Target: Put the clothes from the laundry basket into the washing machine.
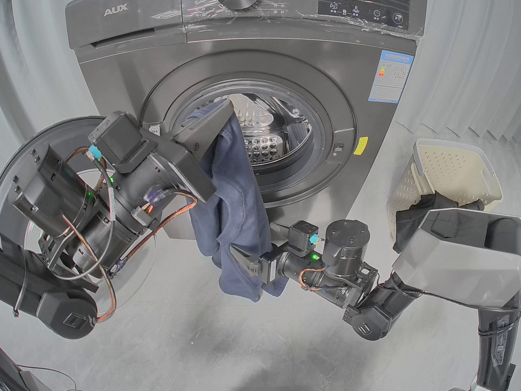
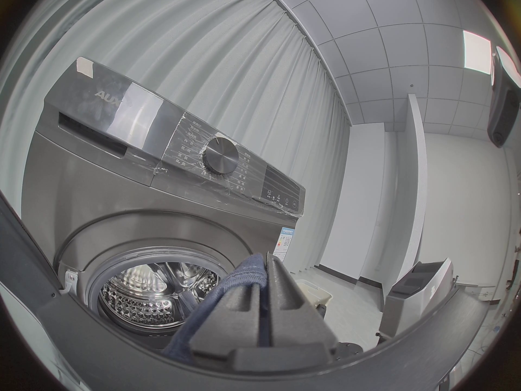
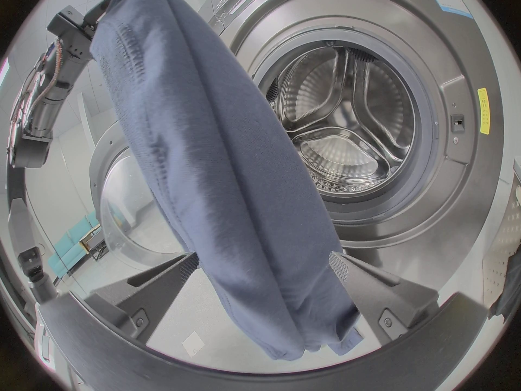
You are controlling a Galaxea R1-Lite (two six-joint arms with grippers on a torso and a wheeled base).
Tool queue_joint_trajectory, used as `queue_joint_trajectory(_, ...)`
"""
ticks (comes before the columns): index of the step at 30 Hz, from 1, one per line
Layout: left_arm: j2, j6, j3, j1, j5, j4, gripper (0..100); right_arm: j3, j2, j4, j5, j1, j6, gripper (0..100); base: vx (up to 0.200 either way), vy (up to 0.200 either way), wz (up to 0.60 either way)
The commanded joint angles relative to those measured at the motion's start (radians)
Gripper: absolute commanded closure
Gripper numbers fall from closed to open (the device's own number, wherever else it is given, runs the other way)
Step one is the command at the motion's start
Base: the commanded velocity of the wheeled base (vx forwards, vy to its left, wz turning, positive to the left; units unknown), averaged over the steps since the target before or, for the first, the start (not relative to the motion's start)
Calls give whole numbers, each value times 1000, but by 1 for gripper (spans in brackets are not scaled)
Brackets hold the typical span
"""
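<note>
Bright even light (ceiling panel (image 2: 477, 51)), drum (image 3: 331, 153) glare, wrist views bowed

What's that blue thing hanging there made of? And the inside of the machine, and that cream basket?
The blue garment looks like soft knit fabric, perhaps cotton jersey: it hangs in limp folds, matte and slightly fuzzy. The drum looks like polished metal, probably stainless steel: bright glare and rows of punched holes. The laundry basket seems to be cream moulded plastic: stiff perforated walls and a smooth rim.
</note>
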State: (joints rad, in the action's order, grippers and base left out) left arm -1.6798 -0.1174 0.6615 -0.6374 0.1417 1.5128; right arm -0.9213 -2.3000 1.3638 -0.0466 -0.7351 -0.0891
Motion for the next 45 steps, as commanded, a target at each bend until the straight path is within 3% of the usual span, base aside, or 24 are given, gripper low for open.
queue_joint_trajectory(1, 3, -1, 0, -11, 1, 4, 100, -74, -70, -6, 1, 10, 0, 0, 0, 0, 0)
queue_joint_trajectory(15, 17, -2, 6, -16, 2, 6, 100, -195, -151, 6, 13, 29, 5, 0, 0, 0, 0)
queue_joint_trajectory(16, 17, -2, 6, -16, 2, 6, 100, -195, -151, 8, 13, 29, 5, 100, 0, 0, 0)
queue_joint_trajectory(24, 15, -2, -2, 1, -1, -6, 100, -183, -118, 35, 24, 54, -11, 100, 0, 0, 0)
queue_joint_trajectory(31, 6, -4, -6, 96, 12, -19, 100, -79, 16, 29, 47, 95, -17, 100, 0, 0, 0)
queue_joint_trajectory(38, -15, -4, -31, 105, 13, -19, 100, 1, 136, 29, 45, 131, -17, 100, 0, 0, 0)
queue_joint_trajectory(45, -51, -2, -71, 105, 15, -9, 100, 13, 209, 18, 47, 118, -17, 100, 0, 0, 0)
